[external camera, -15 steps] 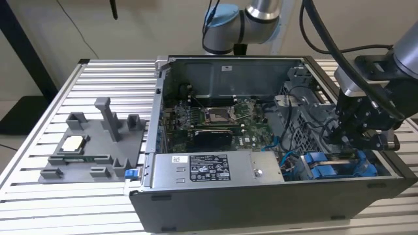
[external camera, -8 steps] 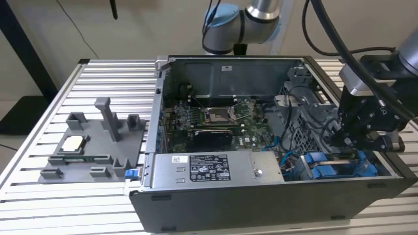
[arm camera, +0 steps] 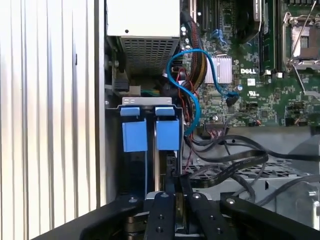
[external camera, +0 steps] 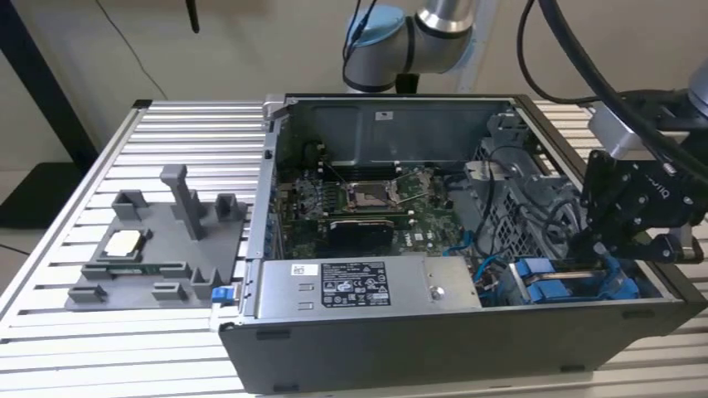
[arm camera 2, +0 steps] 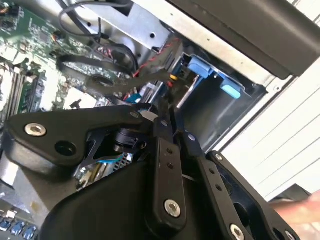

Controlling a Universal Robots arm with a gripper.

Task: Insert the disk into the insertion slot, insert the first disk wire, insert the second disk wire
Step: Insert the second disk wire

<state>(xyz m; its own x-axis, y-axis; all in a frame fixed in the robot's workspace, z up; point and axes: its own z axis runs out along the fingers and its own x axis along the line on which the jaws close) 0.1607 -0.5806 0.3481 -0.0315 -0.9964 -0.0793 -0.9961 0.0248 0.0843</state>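
In the exterior view the black gripper point(external camera: 598, 249) hangs inside the open computer case point(external camera: 443, 332), at the corner on the exterior view's right, just above the blue drive bay point(external camera: 553, 286). In the first wrist view its fingers point(arm camera: 165, 200) stand pressed together, and I cannot tell if something thin is held between them. The disk point(arm camera: 150, 135) sits already in the insertion slot with its two blue carrier tabs showing, beside the power supply point(external camera: 366, 286), and a blue cable point(arm camera: 192, 100) curves near it toward the motherboard point(arm camera: 250, 75).
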